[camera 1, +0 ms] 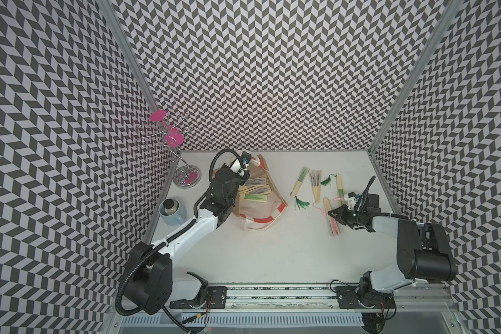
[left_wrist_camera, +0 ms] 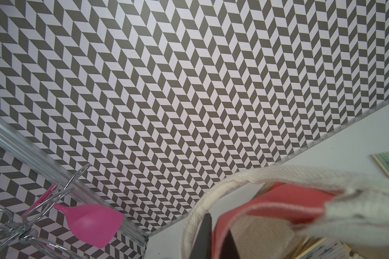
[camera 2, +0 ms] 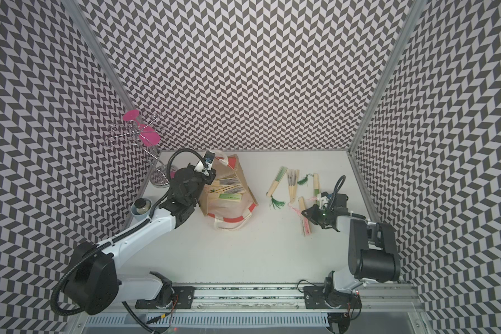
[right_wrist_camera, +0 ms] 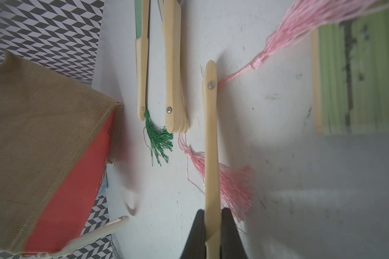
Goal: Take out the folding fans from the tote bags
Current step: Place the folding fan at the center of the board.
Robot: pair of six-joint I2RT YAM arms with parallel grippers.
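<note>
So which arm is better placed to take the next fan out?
Probably right: the left gripper is shut on the tote bag rim, holding it open; the right gripper only needs to lay down its pink-tasselled fan.

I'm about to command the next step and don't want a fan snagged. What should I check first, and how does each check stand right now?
1. Left end effector shut on the tote bag rim: ok.
2. Right end effector shut on the pink-tasselled fan: ok.
3. Held fan resting on the table, safe to release: cannot tell.
4. Held fan free of its neighbours: not ok; another fan's pink tassel lies under it.
5. Bag emptied: not ok; several fans lie inside.
</note>
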